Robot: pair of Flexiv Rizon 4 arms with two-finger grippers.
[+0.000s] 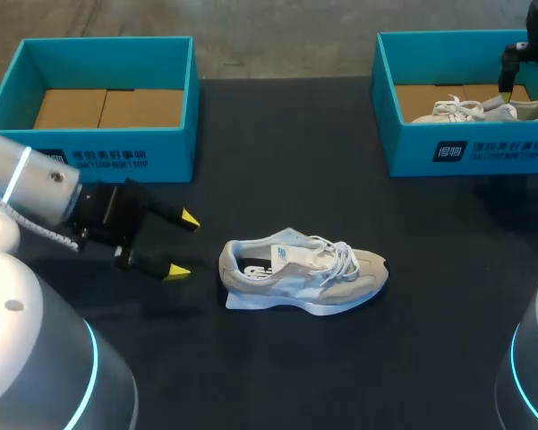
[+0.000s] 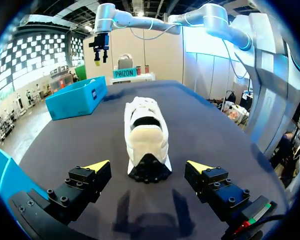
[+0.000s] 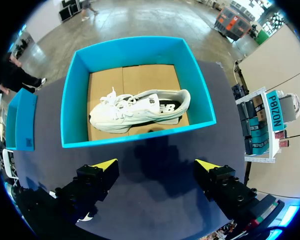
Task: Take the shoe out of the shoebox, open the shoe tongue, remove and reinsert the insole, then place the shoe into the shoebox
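Observation:
A beige and white shoe (image 1: 304,273) stands on its sole mid-table, heel toward my left gripper (image 1: 181,244). That gripper is open a short way left of the heel. In the left wrist view the shoe (image 2: 146,132) lies just ahead of the open left gripper (image 2: 149,166), heel end between the yellow tips without touching them. A second white shoe (image 1: 483,109) lies in the right blue shoebox (image 1: 470,148). My right gripper (image 1: 508,90) hangs open above that box. From the right wrist, this shoe (image 3: 140,110) lies in the box (image 3: 135,137) ahead of the right gripper (image 3: 155,165).
A second blue shoebox (image 1: 116,157) stands at the back left with only its cardboard floor showing. The dark tabletop (image 1: 340,376) runs between and in front of the two boxes.

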